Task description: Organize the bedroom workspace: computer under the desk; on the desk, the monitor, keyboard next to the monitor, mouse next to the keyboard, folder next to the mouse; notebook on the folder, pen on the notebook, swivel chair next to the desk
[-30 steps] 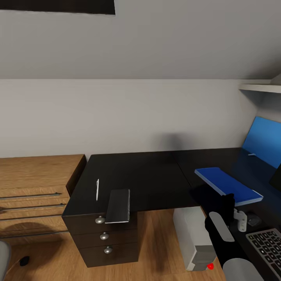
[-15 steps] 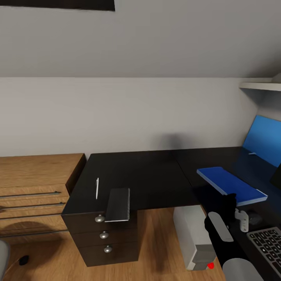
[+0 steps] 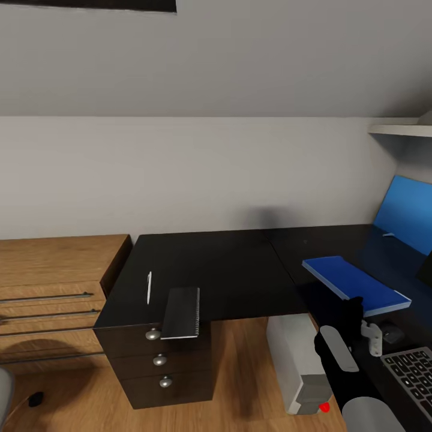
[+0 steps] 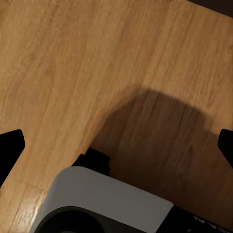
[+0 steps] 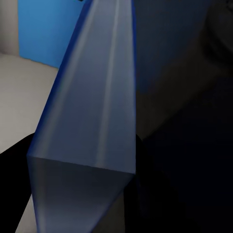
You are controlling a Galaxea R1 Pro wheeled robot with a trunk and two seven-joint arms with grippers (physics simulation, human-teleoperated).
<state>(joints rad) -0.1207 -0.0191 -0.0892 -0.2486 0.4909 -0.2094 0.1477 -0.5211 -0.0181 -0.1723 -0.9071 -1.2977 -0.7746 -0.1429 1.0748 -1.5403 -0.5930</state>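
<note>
My right pincer [image 3: 353, 307] pinches the near end of the flat bright blue folder [image 3: 355, 284], which lies on the matt black desk [image 3: 234, 270] toward its right edge; up close its pale edge fills my wrist's sight and hides my fingertips. My left pincer [image 4: 116, 145] hangs spread over the light wood floor [image 4: 73, 63]. The dark grey notebook [image 3: 182, 312] overhangs the desk's near left edge, a thin white pen [image 3: 149, 287] beside it. The silver-grey keyboard [image 3: 414, 375] is cut off, and the light grey computer tower [image 3: 295, 360] stands half-hidden under the desk.
</note>
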